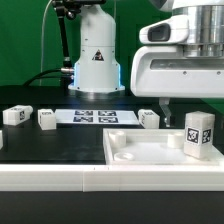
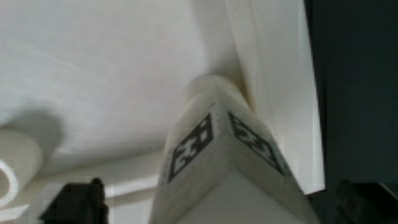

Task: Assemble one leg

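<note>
A leg [image 1: 198,135], a small white post with black-and-white tags, stands upright in the corner of the wide white panel [image 1: 140,152] at the exterior view's right. In the wrist view the same leg [image 2: 222,150] lies between my two dark fingers [image 2: 75,200], with a gap on each side. My gripper [image 2: 214,205] is open around the leg's top and does not touch it. In the exterior view the gripper [image 1: 188,100] hangs just above the leg.
Four more white legs lie on the black table: three at the exterior view's left [image 1: 15,116] [image 1: 47,119] and one behind the panel [image 1: 148,118]. The marker board [image 1: 95,116] lies in front of the robot base [image 1: 97,60].
</note>
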You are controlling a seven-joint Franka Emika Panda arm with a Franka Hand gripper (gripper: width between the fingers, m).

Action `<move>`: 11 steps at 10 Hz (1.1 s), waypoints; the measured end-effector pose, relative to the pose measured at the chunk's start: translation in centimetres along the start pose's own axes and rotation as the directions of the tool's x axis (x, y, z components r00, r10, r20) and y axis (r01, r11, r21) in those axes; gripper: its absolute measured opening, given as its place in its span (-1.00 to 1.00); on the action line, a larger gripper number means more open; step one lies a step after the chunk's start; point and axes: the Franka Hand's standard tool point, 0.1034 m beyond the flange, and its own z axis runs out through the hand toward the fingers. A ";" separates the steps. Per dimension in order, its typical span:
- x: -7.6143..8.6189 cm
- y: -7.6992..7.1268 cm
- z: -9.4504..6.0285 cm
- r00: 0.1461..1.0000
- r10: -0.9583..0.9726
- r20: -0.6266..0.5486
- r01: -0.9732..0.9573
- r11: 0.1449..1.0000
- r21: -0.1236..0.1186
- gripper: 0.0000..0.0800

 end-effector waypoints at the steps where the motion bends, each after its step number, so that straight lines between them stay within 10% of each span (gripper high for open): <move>1: 0.0 0.0 -0.1 0.998 -0.070 0.003 0.070 0.998 -0.002 0.62; 7: -0.3 0.1 0.3 0.937 -0.349 -0.011 0.349 0.937 -0.009 0.60; 10: -0.3 0.1 0.3 0.938 -0.347 -0.010 0.347 0.938 -0.009 -0.28; 11: -0.3 0.1 0.3 0.938 -0.347 -0.010 0.347 0.938 -0.009 -0.28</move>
